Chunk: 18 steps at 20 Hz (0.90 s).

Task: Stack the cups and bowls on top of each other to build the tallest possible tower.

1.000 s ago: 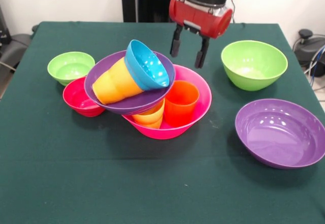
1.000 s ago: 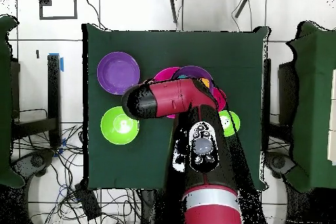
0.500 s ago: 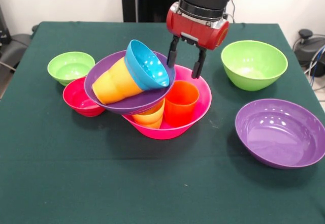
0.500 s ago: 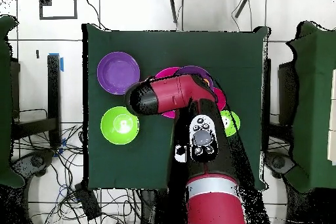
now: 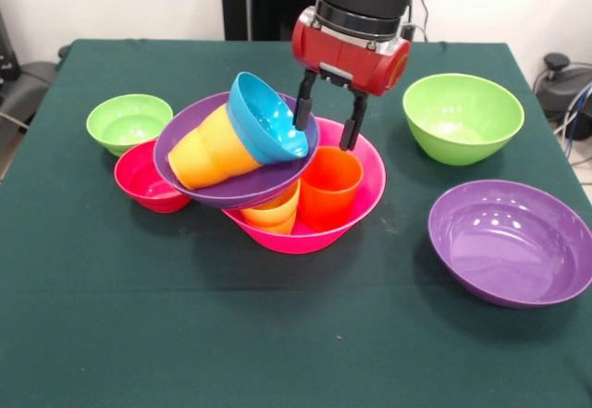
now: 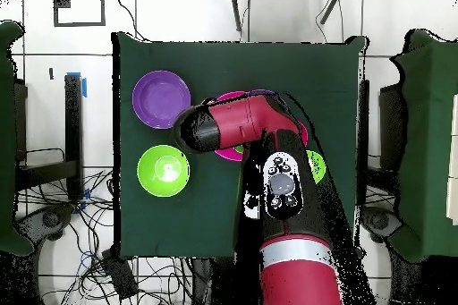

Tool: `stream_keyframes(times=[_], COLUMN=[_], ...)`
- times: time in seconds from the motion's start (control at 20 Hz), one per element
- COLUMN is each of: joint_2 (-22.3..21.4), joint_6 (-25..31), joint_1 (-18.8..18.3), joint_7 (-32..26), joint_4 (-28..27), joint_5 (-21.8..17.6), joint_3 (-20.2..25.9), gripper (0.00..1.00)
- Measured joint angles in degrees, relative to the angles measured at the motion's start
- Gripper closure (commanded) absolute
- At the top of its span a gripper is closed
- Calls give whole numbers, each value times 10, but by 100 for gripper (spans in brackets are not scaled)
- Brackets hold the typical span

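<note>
Front view: the gripper [image 5: 325, 123], fingers apart and empty, was seen above the glossy red-orange plastic cup [image 5: 330, 186] in the large hot-pink plastic bowl [image 5: 368, 192]; seemingly, a straight descent was wanted, clear of the tilted blue plastic bowl [image 5: 267, 118].

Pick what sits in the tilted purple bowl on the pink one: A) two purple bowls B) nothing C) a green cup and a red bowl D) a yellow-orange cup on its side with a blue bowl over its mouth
D: in the front view the yellow-orange cup lies on its side in the tilted purple bowl, with the blue bowl over its mouth.
</note>
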Motion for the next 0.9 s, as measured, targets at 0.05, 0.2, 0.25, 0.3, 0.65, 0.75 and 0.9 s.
stream_keyframes(times=[0.05, 0.2, 0.25, 0.3, 0.65, 0.75, 0.9], joint_2=[0, 0, 0, 0, 0, 0, 0], joint_6=[0, 0, 0, 0, 0, 0, 0], joint_1=[0, -1, -1, -1, -1, -1, -1], joint_7=[0, 0, 0, 0, 0, 0, 0], joint_4=[0, -1, -1, -1, -1, -1, 0], joint_5=[-1, -6, -7, -10, -15, -16, -16], joint_3=[1, 4, 5, 6, 13, 14, 14], gripper=[0, 0, 0, 0, 0, 0, 0])
